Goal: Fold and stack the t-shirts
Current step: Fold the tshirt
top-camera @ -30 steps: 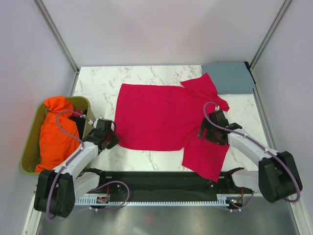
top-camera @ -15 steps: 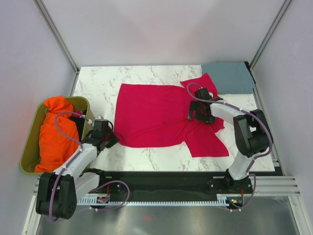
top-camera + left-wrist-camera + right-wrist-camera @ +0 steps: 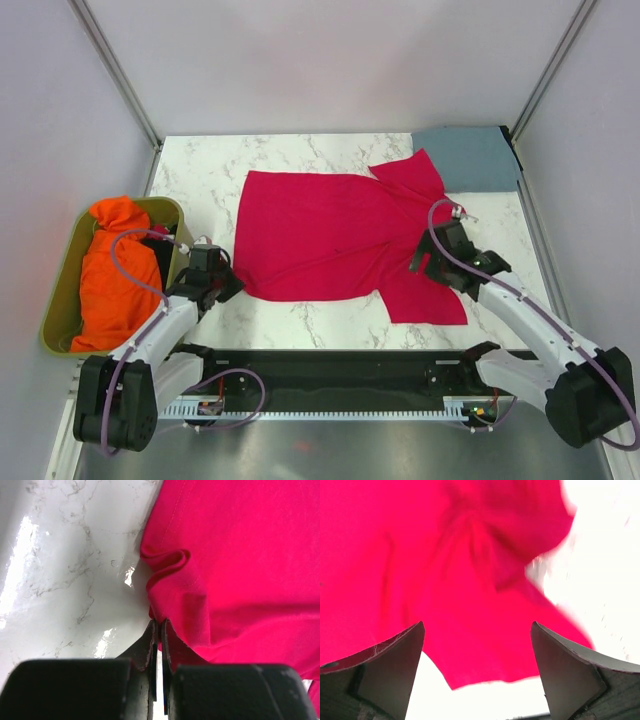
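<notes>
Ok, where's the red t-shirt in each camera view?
Top external: red t-shirt spread flat mid-table.
Left wrist: red t-shirt fills the right side, corner at the tips of the left gripper.
Right wrist: red t-shirt fills most of the frame, above the open right gripper.
Shared landmark: white marble table.

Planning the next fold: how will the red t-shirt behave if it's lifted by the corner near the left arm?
Probably floppy: the red t-shirt puckers beside the left fingers. Likely light, being thin cloth lying flat. It should slide easily on the glossy table.
</notes>
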